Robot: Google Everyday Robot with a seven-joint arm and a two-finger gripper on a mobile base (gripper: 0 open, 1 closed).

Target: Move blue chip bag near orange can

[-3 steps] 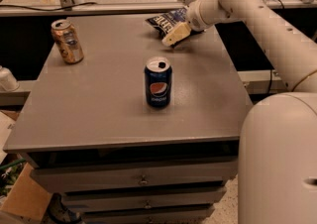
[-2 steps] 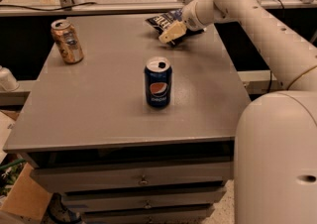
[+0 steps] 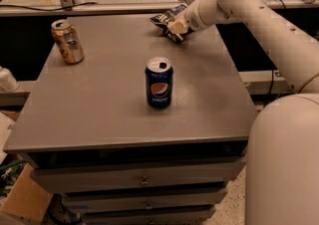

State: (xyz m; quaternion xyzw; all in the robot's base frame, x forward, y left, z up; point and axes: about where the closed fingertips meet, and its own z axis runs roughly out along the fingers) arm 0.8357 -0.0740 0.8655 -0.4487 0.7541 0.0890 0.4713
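Cream-coloured at its tip, my tool (image 3: 175,26) sits in the upper middle of the frame, at the far edge of the table (image 3: 99,99). It presses against the right side of the blue chip bag (image 3: 163,18). Whether it has hold of the bag, I cannot tell, since the tool and the bag overlap. The bag is crumpled and dark navy with white lettering. It lies at the back of the table, partly hidden behind my tool. My white arm (image 3: 249,5) runs from the tool toward the upper right and then down the right edge of the frame.

A dark blue Pepsi can (image 3: 159,83) stands upright near the middle of the grey table, well apart from the bag. The orange can (image 3: 68,43) stands at the upper left, near the table's left edge and far from both. Grey drawers (image 3: 144,181) show below the tabletop, and a cardboard box (image 3: 22,201) sits at the lower left.
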